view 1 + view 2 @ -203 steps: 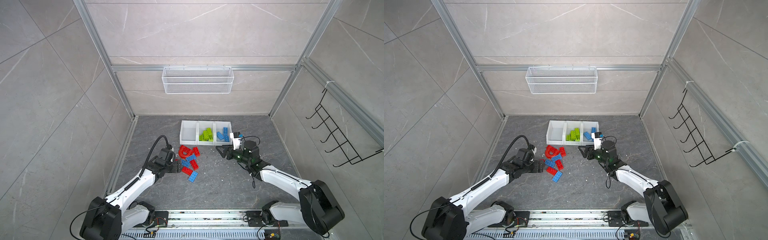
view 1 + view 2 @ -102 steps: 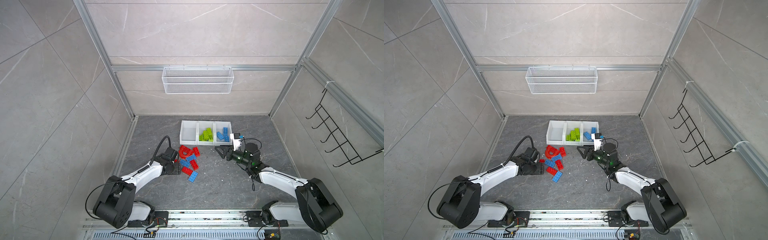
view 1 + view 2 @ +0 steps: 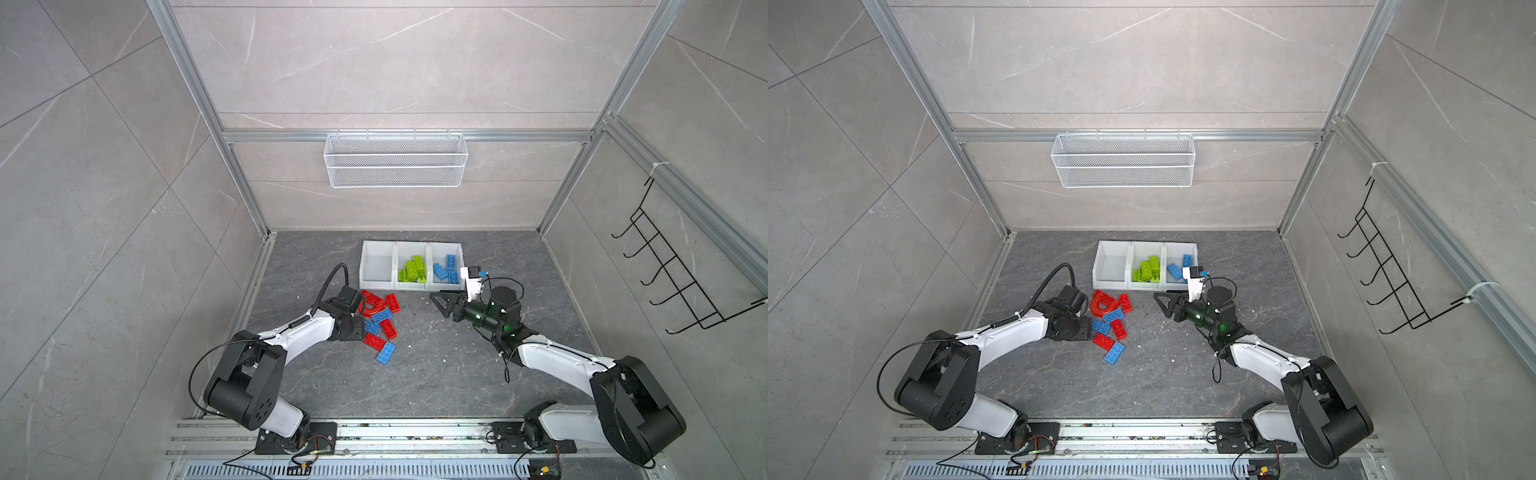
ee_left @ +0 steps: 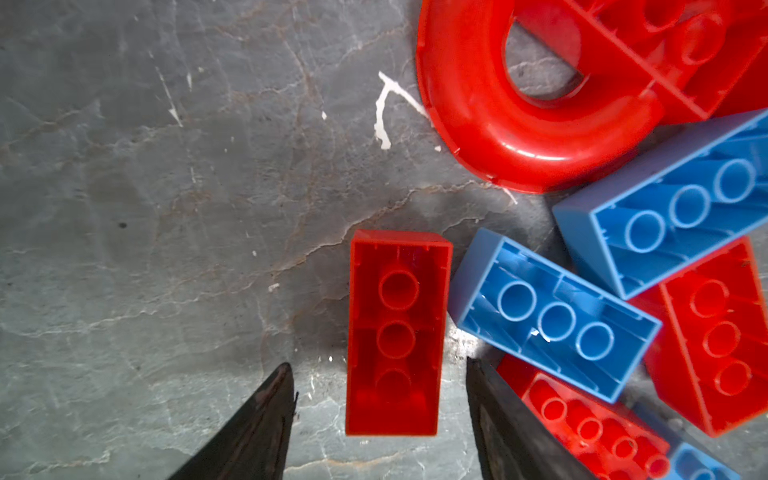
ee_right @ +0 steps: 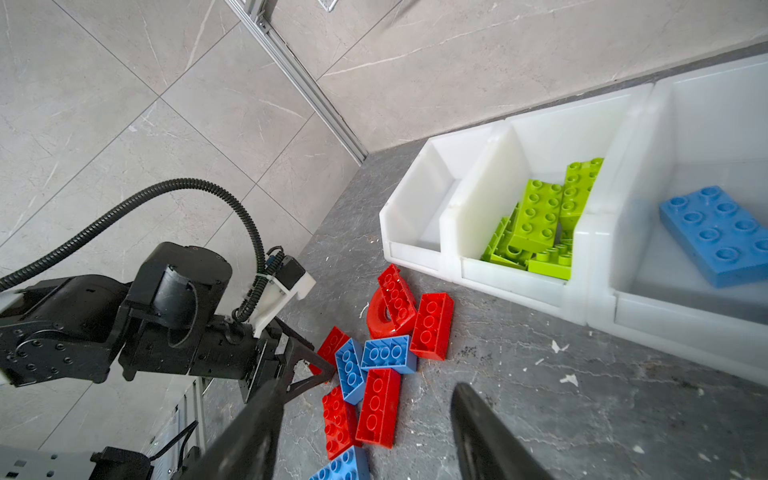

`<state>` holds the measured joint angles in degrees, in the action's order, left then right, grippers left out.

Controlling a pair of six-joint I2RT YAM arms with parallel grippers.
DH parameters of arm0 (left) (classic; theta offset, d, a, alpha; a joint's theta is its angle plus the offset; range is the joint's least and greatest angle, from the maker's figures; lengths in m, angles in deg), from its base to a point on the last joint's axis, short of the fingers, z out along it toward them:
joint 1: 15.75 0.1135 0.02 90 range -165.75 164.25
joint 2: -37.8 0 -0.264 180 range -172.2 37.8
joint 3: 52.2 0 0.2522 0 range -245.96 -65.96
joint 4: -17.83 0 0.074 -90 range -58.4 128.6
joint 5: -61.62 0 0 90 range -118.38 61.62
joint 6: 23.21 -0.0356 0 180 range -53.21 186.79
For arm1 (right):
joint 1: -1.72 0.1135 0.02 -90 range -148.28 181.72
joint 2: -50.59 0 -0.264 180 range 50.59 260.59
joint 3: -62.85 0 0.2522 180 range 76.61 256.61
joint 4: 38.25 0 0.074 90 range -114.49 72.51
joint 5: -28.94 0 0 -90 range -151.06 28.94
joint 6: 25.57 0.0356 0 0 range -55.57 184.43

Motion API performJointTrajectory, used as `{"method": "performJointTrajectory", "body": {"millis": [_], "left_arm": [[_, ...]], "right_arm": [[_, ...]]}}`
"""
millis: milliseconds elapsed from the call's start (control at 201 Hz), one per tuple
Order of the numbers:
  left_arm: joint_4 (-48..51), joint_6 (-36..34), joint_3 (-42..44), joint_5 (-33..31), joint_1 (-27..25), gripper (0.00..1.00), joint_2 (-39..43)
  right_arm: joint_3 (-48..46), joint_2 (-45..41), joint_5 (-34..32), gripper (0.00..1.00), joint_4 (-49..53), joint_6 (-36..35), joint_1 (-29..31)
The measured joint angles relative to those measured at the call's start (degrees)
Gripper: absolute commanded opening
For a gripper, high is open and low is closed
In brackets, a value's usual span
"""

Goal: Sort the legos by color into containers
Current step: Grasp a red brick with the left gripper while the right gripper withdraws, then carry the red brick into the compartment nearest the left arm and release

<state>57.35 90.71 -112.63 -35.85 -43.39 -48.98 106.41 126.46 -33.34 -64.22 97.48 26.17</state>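
Lowered since earlier, left jaws straddle red brick (image 4: pixel 392 332), gaps both sides; right jaws open above floor (image 5: pixel 540 374).

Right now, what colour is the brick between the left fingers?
Red brick, clearest in left wrist view.

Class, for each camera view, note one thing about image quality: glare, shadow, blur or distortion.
Left wrist view: a white glare streak on the red arch, and a dark shadow beside the red brick. Right wrist view: the near fingers are blurred, and the bins stretch toward the edge. Both top views: even light, and the walls splay outward.
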Motion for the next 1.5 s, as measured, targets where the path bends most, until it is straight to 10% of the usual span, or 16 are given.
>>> {"method": "performJointTrajectory", "body": {"millis": [463, 1000, 1498], "left_arm": [[1.55, -0.15, -1.29, -3.17, -1.97, 0.20, -3.15], [5.68, -0.59, -1.07, -3.45, -1.97, 0.17, 7.98], [6.88, -10.88, -38.88, 4.07, 0.68, 0.09, -17.42]], "right_arm": [[0.00, 0.92, 0.02, 0.66, 0.00, -0.02, 0.00], [0.02, 1.70, 0.20, 0.66, 0.02, -0.24, 0.00], [0.04, 5.49, 1.27, 0.65, -0.46, -0.90, 0.00]]}}
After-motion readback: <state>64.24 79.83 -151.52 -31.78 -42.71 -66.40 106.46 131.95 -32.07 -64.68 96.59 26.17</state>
